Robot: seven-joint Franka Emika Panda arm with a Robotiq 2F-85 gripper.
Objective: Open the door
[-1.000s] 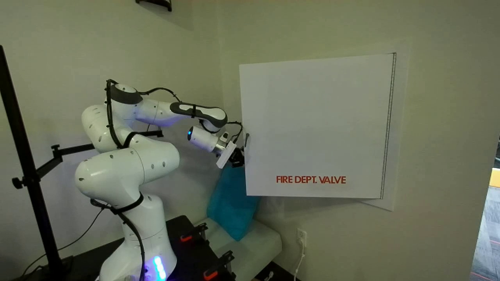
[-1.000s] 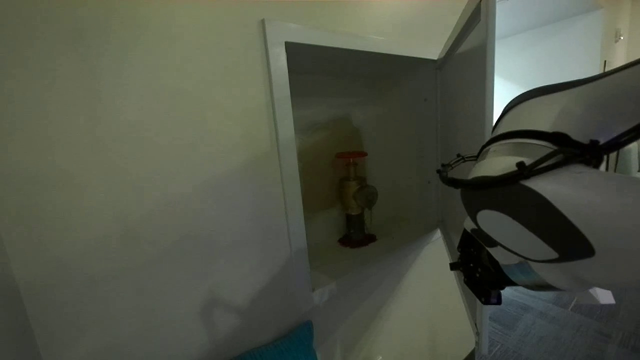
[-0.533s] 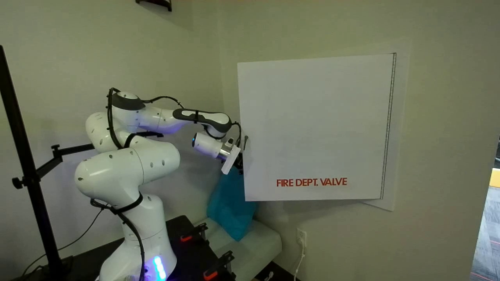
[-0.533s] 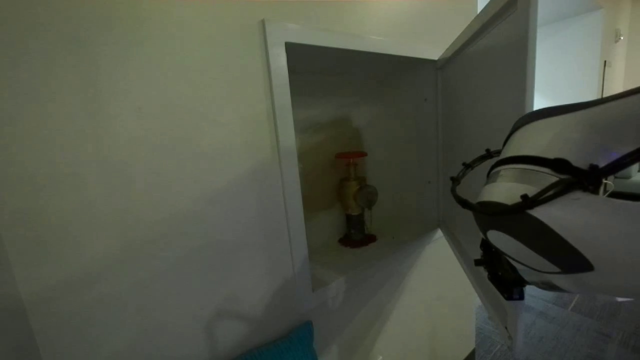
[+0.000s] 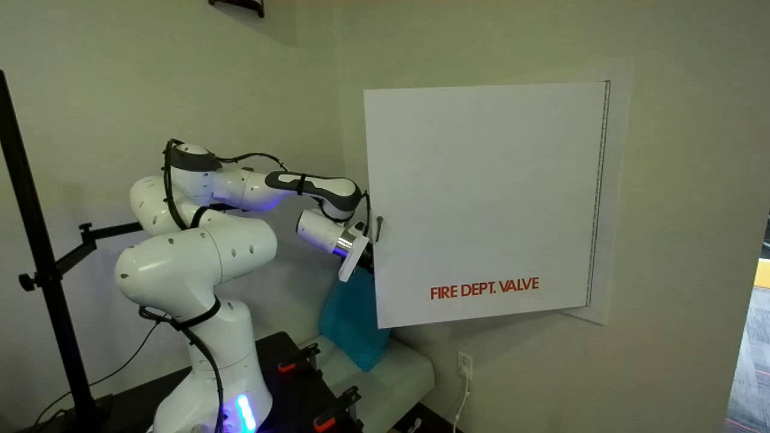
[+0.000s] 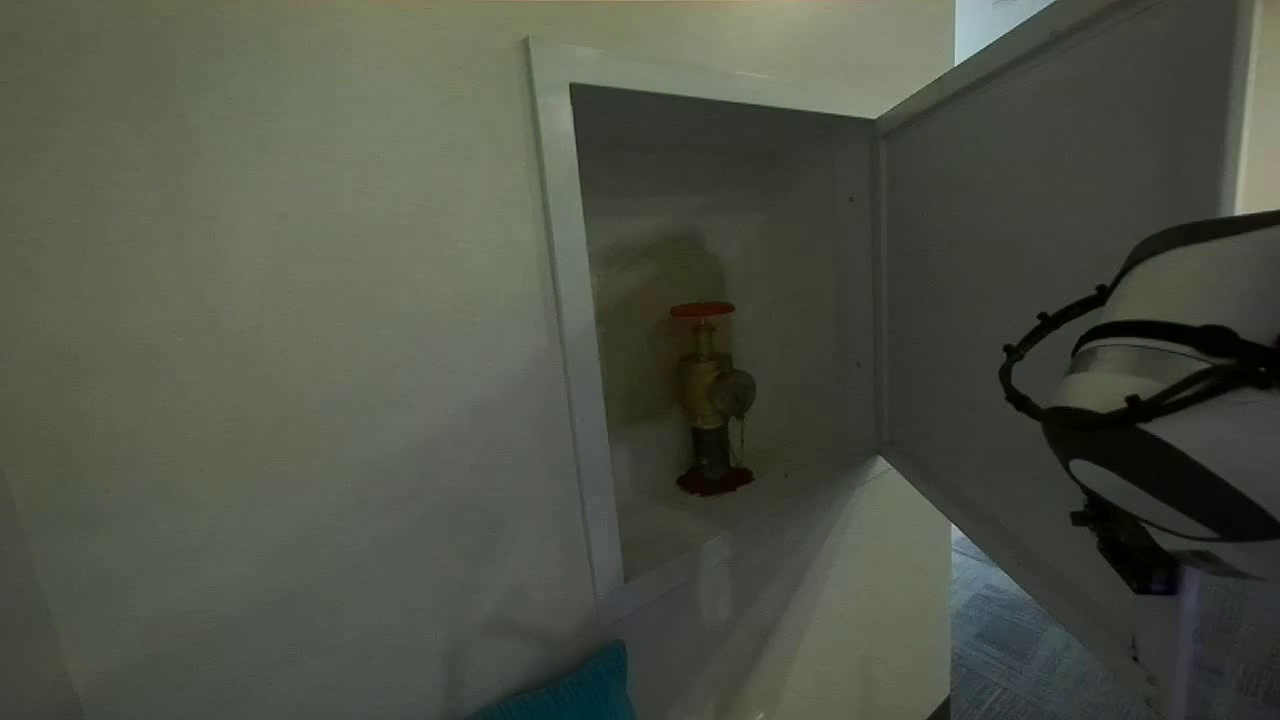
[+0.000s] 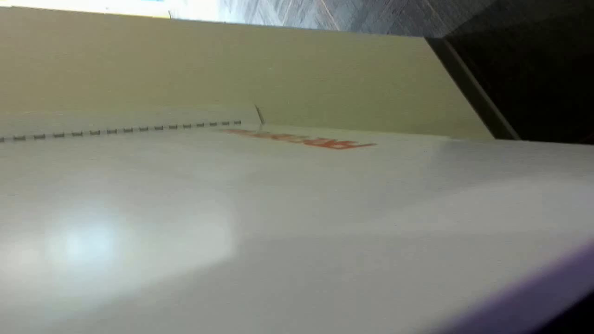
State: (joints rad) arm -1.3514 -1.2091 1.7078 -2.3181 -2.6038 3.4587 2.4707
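The white door (image 5: 481, 180) stands swung out from its frame, with red lettering (image 5: 485, 288) low on its face and a small dark latch (image 5: 379, 228) at the free edge. Its inner side (image 6: 1040, 280) shows in an exterior view, angled wide from the cabinet. My gripper (image 5: 365, 260) is at that free edge, on the inner side and below the latch. The fingertips are hidden in every view, but the jaws are shut. Whether they touch the door I cannot tell. The door's outer face (image 7: 278, 222) fills most of the wrist view, with a blurred purple edge at lower right.
Inside the open cabinet stands a brass valve (image 6: 705, 390) with a red handwheel. A teal cushion (image 5: 358, 319) leans on a pale seat (image 5: 385, 385) under the door. A black stand (image 5: 45, 252) rises beside the arm. An outlet with a cord (image 5: 465, 364) is on the wall.
The door has swung farther out on its hinge, opening wider. My arm has moved along with the door's free edge and sits lower than a second ago.
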